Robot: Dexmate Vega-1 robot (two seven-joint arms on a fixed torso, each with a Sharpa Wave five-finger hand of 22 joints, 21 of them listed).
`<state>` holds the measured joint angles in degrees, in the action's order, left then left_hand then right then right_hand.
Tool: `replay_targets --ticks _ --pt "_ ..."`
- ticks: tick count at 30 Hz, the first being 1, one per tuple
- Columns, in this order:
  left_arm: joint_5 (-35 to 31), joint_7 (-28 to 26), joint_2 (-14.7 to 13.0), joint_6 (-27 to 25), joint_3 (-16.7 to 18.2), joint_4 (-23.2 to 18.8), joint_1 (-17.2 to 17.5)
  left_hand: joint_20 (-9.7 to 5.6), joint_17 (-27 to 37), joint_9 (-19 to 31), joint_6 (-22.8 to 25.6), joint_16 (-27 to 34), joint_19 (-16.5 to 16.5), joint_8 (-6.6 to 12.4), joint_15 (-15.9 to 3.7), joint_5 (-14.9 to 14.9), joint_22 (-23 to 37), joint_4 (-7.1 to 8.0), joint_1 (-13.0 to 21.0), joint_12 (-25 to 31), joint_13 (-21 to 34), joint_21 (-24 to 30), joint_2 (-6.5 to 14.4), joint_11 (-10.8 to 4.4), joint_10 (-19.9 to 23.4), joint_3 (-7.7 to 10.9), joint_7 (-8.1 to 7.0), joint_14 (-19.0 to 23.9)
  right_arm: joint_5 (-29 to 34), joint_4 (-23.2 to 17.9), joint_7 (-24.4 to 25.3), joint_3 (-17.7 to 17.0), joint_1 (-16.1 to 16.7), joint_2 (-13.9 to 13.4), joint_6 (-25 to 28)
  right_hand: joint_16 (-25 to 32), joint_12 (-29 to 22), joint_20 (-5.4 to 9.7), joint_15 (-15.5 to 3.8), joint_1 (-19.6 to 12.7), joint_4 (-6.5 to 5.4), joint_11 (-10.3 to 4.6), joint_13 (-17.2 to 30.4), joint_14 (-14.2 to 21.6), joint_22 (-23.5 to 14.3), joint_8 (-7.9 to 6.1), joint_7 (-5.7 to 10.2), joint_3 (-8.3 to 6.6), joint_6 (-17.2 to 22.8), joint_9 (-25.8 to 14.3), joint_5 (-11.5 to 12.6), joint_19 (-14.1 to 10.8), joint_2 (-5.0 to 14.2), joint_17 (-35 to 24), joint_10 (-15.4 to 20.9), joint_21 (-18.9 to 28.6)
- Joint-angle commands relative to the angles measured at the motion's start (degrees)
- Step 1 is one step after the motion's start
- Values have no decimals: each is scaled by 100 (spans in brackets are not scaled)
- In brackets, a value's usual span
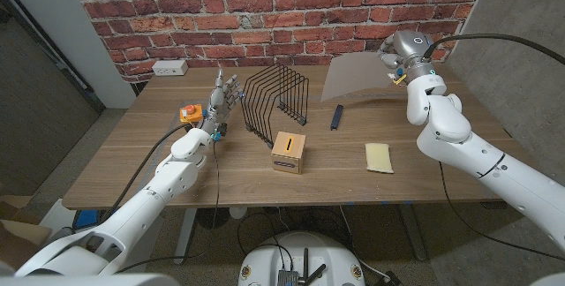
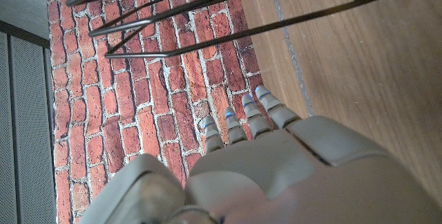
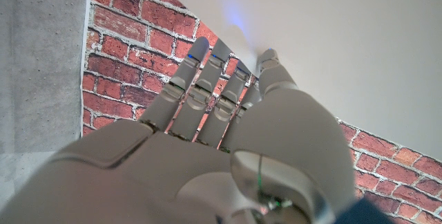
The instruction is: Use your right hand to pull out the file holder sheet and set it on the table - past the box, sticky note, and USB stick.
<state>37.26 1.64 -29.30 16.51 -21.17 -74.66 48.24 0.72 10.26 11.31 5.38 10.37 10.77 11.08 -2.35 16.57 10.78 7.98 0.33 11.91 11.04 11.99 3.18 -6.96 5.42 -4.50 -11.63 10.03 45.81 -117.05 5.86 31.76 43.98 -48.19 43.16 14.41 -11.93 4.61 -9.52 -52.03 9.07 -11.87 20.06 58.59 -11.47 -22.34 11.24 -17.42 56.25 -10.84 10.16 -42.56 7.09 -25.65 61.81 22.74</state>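
The left arm reaches in from 7 o'clock, its forearm low over the tabletop [image 1: 132,158], and ends in the left hand [image 1: 224,92] at about 10 o'clock, standing with fingers [image 2: 243,117] straight, close together and pointing forward, holding nothing. The right arm comes in from 4 o'clock, bends at the elbow and rises to 1 o'clock, where the right hand [image 1: 395,68] is raised, its fingers [image 3: 200,86] stretched out against the sheet [image 1: 357,79] it holds

The file holder [image 1: 276,105] is black wire, the sheet [image 1: 357,79] pale grey-white, the box [image 1: 289,152] tan wood with a dark slot. The sticky note [image 1: 380,157] is pale yellow, the USB stick [image 1: 336,116] dark, on a brown wood-grain worktop [image 1: 150,158].
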Motion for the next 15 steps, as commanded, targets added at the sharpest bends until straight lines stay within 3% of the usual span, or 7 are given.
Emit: replay_targets --ticks 1,15 --pt "0 0 0 -1 -1 -1 1 13 15 9 21 35 36 43 -27 43 32 32 -14 36 31 48 61 -40 4 -1 -29 36 -118 437 203 224 -208 234 -29 31 -4 740 -372 29 -11 15 30 57 -7 6 -4 -57 53 -18 -8 25 1 -36 37 41" --pt "0 -1 -1 -1 0 -3 2 13 15 9 27 36 34 45 -19 42 32 32 -15 30 31 48 61 -50 -10 -1 -37 37 -125 690 334 493 -356 352 156 37 -12 739 -373 55 -18 16 35 73 -6 7 -3 -63 78 -17 -9 7 -4 -52 67 68"
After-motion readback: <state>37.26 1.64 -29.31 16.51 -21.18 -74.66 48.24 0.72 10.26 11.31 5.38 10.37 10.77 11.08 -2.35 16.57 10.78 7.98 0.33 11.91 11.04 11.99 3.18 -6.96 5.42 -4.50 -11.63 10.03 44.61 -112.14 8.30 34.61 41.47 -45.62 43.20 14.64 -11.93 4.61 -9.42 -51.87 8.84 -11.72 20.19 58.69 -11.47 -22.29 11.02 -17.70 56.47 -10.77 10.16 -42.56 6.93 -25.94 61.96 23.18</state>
